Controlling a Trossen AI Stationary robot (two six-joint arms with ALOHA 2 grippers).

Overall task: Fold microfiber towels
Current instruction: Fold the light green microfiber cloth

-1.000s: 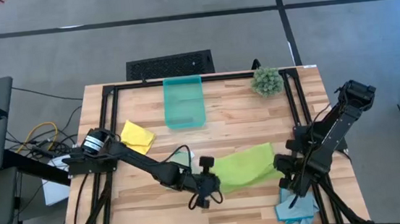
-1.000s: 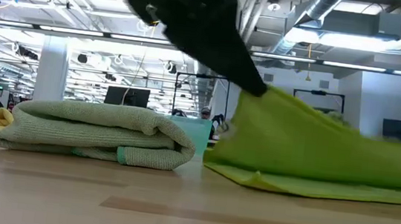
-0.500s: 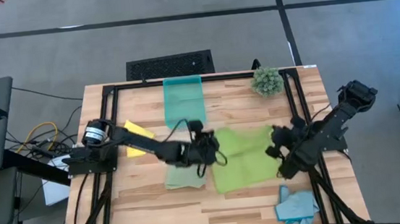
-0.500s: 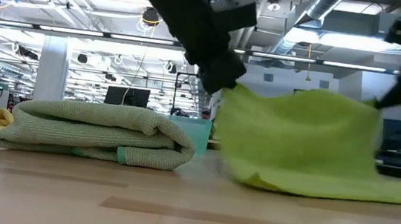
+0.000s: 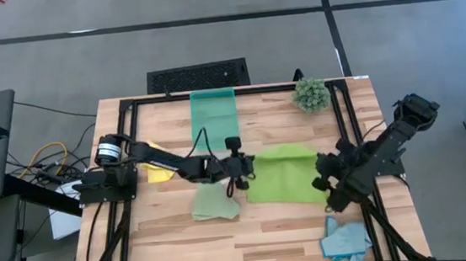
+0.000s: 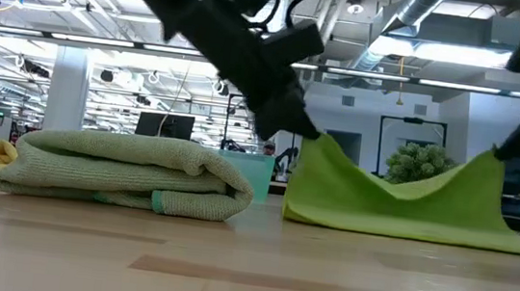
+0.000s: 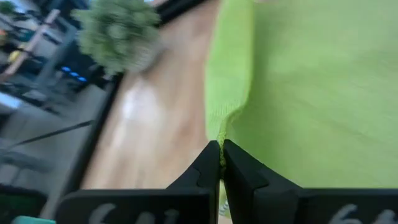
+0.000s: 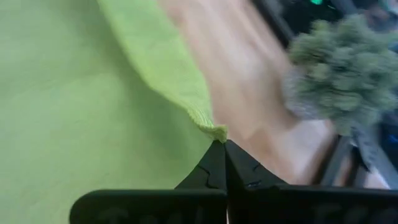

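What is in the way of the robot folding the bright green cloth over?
Nothing visible. The left gripper and right gripper are each shut on a corner of the lime green towel, holding it up off the table. The folded pale green towel lies beside it, and the plant stands farther back.
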